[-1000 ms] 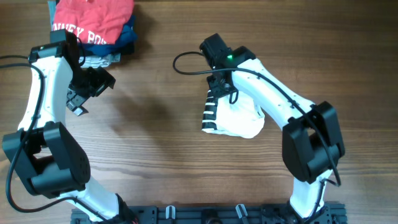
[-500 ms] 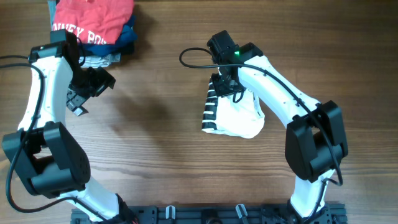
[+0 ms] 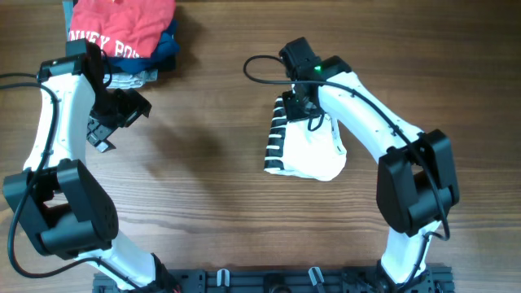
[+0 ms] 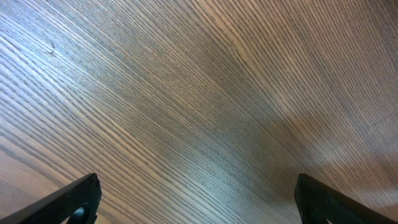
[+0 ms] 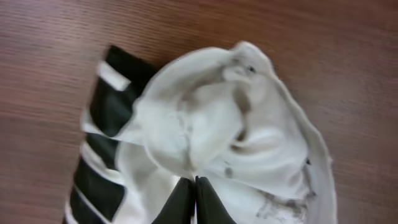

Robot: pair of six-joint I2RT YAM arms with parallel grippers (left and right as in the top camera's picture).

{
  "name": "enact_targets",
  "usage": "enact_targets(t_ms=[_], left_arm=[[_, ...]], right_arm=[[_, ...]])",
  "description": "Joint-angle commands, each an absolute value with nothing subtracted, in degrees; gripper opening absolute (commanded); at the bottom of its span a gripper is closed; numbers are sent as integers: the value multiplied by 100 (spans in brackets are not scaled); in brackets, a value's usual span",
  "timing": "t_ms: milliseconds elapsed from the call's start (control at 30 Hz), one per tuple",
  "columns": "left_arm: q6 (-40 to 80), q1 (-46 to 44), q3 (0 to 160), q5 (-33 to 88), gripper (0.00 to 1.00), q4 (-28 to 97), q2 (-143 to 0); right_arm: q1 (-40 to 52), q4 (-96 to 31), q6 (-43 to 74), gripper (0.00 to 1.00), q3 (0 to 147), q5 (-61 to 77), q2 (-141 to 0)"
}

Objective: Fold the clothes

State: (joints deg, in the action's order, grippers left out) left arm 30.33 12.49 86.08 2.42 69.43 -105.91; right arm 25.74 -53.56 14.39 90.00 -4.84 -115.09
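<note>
Brown wooden surface (image 3: 203,203) lying under soft, even light.
The wood is showing in every view, its fine grain running left to right from overhead and slanting across the left wrist view, where a pale sheen is glancing off it. Faint grey shadows are resting on the left and middle of the wood. A black rail (image 3: 269,281) is running along the near edge, carrying small fittings. In the right wrist view the wood is showing redder.

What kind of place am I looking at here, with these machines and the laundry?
Probably a robotics lab bench for laundry practice: a left arm and right arm stand at a wood-grain table, with a bunched white T-shirt and a stack of folded clothes on it.
</note>
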Motion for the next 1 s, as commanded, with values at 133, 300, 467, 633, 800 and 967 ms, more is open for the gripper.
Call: enact_targets(t_ms=[133,300,467,633,800,967], left_arm=[[3028,1260,8565,183,100,6960,-10589],[3028,1260,8565,185,100,6960,-10589],[3028,1260,8565,185,100,6982,-10589],[3028,1260,8565,185,100,6982,-10589],[3028,1260,8565,183,100,6982,-10589],[3028,1260,8565,183,100,6978,-10589]], right_arm=[[2379,-6080,2272,4,9129,-1100,-10521],[2377,-6377,1774,6,9115,-703,-10479],[2392,-5579,753,51,9041,692,-10702],[2392,-5365,751,45,8927,692,-11275],[2392,-5264,768,36,8925,521,-11583],[2392,-5205,797,11,8917,259,-11710]])
